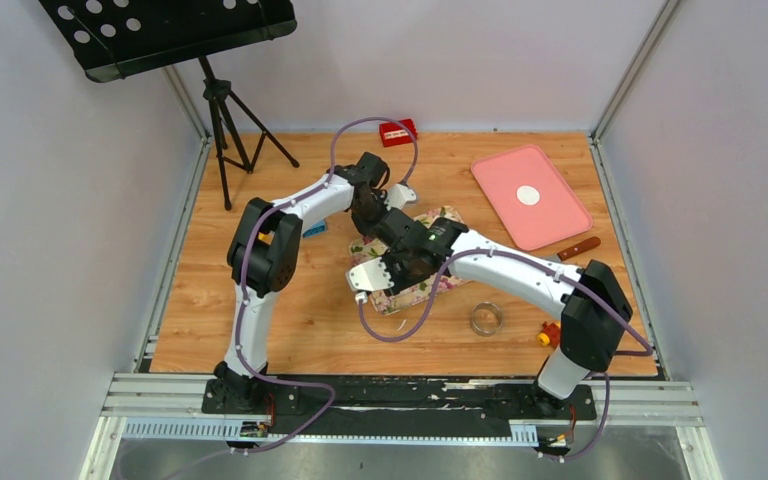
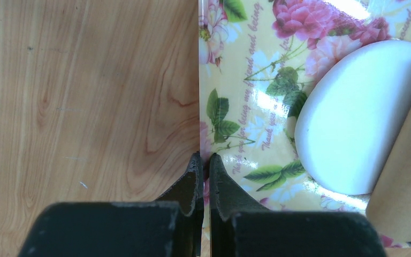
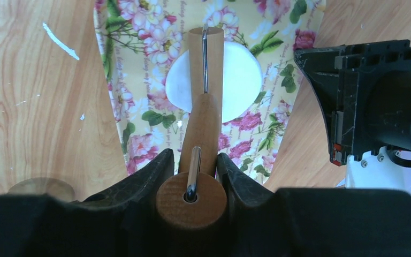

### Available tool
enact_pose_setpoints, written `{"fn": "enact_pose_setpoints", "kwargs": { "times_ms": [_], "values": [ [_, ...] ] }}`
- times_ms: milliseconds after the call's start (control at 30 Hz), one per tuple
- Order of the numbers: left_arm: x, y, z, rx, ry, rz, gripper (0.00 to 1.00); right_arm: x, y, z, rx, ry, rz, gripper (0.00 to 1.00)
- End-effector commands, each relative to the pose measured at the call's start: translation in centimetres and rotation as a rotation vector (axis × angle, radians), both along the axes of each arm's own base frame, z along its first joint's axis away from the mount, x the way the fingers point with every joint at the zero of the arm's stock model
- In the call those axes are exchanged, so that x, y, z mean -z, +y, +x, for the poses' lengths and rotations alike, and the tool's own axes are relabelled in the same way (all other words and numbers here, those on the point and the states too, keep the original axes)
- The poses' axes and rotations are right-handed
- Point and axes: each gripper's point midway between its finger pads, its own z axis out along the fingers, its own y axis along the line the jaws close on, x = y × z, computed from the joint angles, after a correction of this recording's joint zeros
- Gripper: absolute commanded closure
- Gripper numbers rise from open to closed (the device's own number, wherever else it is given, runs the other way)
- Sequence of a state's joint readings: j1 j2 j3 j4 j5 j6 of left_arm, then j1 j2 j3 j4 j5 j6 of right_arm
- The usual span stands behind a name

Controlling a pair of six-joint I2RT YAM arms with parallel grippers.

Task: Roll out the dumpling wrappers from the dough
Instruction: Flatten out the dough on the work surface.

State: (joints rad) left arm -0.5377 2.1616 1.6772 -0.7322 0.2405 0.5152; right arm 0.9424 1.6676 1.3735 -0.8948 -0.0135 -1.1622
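The dough point(image 3: 241, 80) is a flattened white round on a floral mat point(image 3: 134, 107) in the middle of the table. My right gripper point(image 3: 191, 160) is shut on the wooden rolling pin point(image 3: 202, 126) by its handle, and the roller end rests across the dough. In the left wrist view the dough point(image 2: 353, 118) lies right of my left gripper point(image 2: 204, 158), which is shut with its tips at the edge of the mat point(image 2: 246, 96). In the top view both grippers meet over the mat point(image 1: 444, 219). One dumpling wrapper point(image 1: 528, 195), a small white disc, lies on the pink tray point(image 1: 550, 215).
A metal ring cutter point(image 1: 486, 318) stands near the right arm's base, with a small red and yellow object point(image 1: 548, 335) beside it. A wooden-handled tool point(image 1: 575, 250) lies below the tray. A red block point(image 1: 398, 132) sits at the back. A music stand's tripod point(image 1: 222, 120) stands at the back left.
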Motion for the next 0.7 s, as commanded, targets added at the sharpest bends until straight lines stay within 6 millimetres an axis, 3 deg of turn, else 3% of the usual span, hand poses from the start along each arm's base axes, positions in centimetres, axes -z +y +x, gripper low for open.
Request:
{"fn": "enact_pose_setpoints", "kwargs": {
  "times_ms": [0, 200, 400, 667],
  "values": [
    [1.4, 0.0, -1.2, 0.048, 0.030, 0.044, 1.00, 2.6, -1.5, -3.8, -0.056, 0.110, -0.087, 1.00],
    [1.1, 0.1, -1.2, 0.045, 0.021, 0.045, 1.00, 3.7, -3.4, -7.3, -0.066, 0.206, -0.154, 1.00],
    [1.1, 0.2, -1.3, 0.044, 0.022, 0.044, 1.00, 4.3, -5.0, -8.5, -0.048, 0.250, -0.199, 1.00],
    [0.8, 0.2, -1.4, 0.047, 0.019, 0.046, 1.00, 3.5, -5.9, -9.0, -0.038, 0.253, -0.212, 1.00]
  ]
}}
